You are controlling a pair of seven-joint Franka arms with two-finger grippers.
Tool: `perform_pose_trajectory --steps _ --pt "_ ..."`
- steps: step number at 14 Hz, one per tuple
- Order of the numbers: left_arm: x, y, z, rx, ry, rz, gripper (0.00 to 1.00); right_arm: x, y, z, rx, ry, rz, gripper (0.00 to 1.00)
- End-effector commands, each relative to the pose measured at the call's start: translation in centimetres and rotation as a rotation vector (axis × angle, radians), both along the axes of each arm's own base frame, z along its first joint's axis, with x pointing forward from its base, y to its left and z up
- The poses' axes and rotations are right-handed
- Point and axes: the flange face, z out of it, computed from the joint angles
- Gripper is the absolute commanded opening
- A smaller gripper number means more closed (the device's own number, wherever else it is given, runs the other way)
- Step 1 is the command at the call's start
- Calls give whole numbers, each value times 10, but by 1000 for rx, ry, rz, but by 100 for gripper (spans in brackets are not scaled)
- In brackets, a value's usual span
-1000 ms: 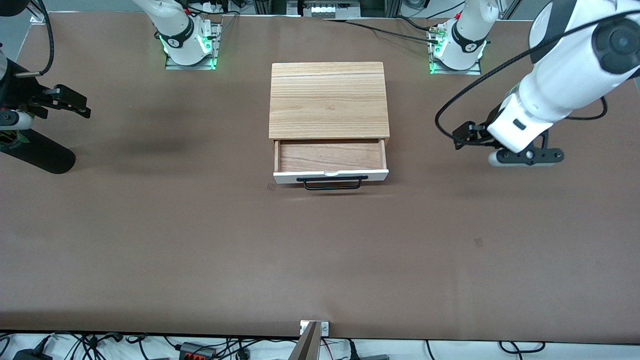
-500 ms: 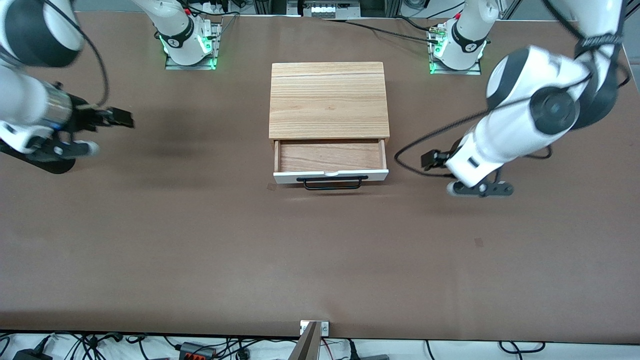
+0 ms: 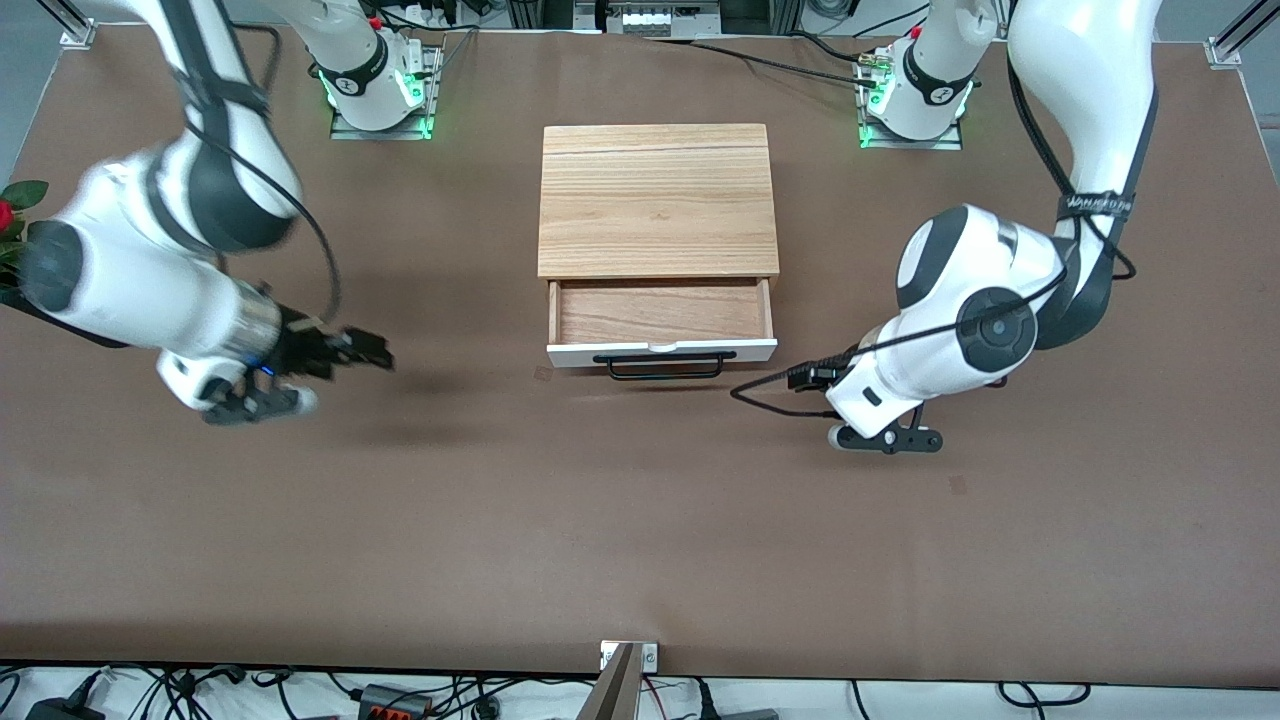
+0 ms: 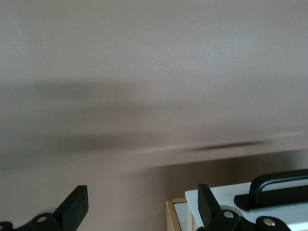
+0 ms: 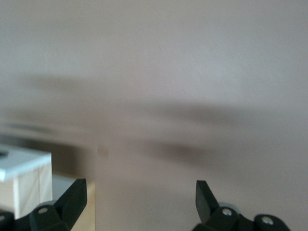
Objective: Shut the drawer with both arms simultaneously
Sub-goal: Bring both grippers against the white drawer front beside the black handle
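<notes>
The oak-topped box (image 3: 658,200) stands mid-table with its drawer (image 3: 660,315) pulled out toward the front camera. The white front panel (image 3: 580,354) and black wire handle (image 3: 665,368) show. My left gripper (image 3: 805,377) hangs high beside the drawer front, toward the left arm's end of the table, and is open and empty. In the left wrist view the gripper (image 4: 143,207) frames the panel's corner (image 4: 226,199) and handle (image 4: 279,183). My right gripper (image 3: 362,350) is open and empty toward the right arm's end, farther from the drawer. In the right wrist view the gripper (image 5: 139,197) sees the panel's corner (image 5: 24,162).
The brown table (image 3: 640,520) stretches wide between the drawer and the front camera. Both arm bases (image 3: 375,85) stand along the edge farthest from that camera. A red flower with green leaves (image 3: 12,215) shows at the right arm's end.
Both arms have swung in from the table's ends toward the drawer front and nearer the front camera. The drawer has not moved.
</notes>
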Motion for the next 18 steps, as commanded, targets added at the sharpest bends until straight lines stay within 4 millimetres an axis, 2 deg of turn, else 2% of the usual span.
perform_pose_trajectory --steps 1,3,6,9,12,15,18 --pt "-1 -22 7 -9 -12 -24 100 12 46 -27 16 -88 4 100" --pt "-5 -27 -8 -10 20 -29 100 9 86 -48 21 -130 -17 100" --pt "-14 -44 -18 -4 43 -57 100 -7 143 -70 42 -107 -191 100" --pt "-16 -43 -32 2 69 -60 100 -21 184 -80 67 -136 -208 100" --pt "-31 -51 -37 30 147 -100 100 -31 203 -89 71 -137 -215 100" --pt "-35 -53 -36 35 161 -109 100 -46 206 -109 38 -90 -190 100" --pt "-46 -63 -40 54 206 -136 100 -57 213 -115 12 -33 -160 100"
